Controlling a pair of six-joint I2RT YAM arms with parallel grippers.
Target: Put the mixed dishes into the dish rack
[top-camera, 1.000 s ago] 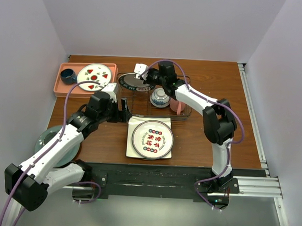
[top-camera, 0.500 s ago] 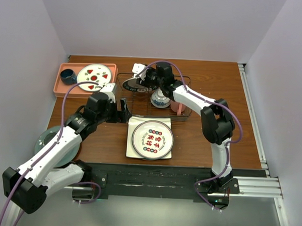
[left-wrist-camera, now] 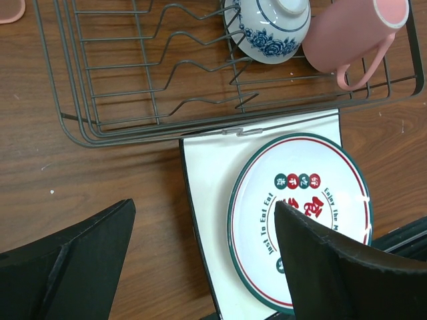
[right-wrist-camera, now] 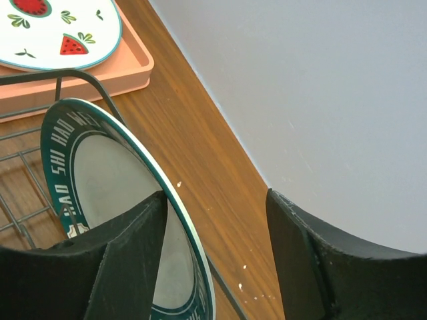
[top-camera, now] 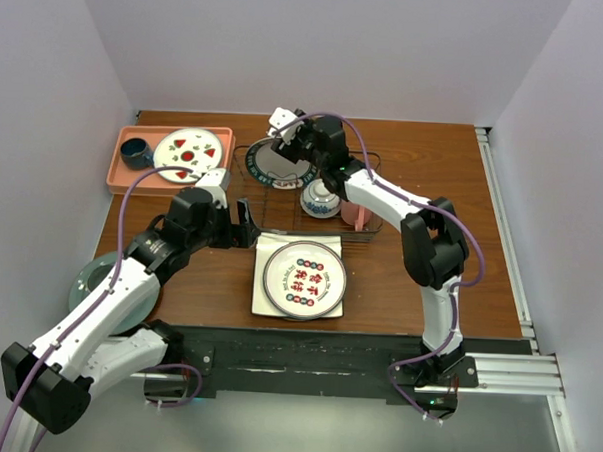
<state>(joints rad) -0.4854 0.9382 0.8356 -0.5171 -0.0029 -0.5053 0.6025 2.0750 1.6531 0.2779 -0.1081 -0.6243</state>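
The dish rack (left-wrist-camera: 153,127) is dark grey wire. The mug (left-wrist-camera: 340,33) is plain pink. The small bowl (left-wrist-camera: 267,30) is white with blue flowers and blue bands. The round plate (right-wrist-camera: 100,193) has a pale grey-white centre and a dark blue-green rim with white lettering. The square plate (left-wrist-camera: 203,200) is white with a dark edge. The round dish (left-wrist-camera: 300,220) on it is white, ringed green and red, with red and green characters. The pale green plate (top-camera: 87,277) lies under the left arm. The tray (top-camera: 118,178) is salmon-pink and the cup (top-camera: 136,155) dark blue. The strawberry plate (top-camera: 190,151) is white with red berries, green leaves and a teal rim. The table (top-camera: 500,275) is brown wood grain
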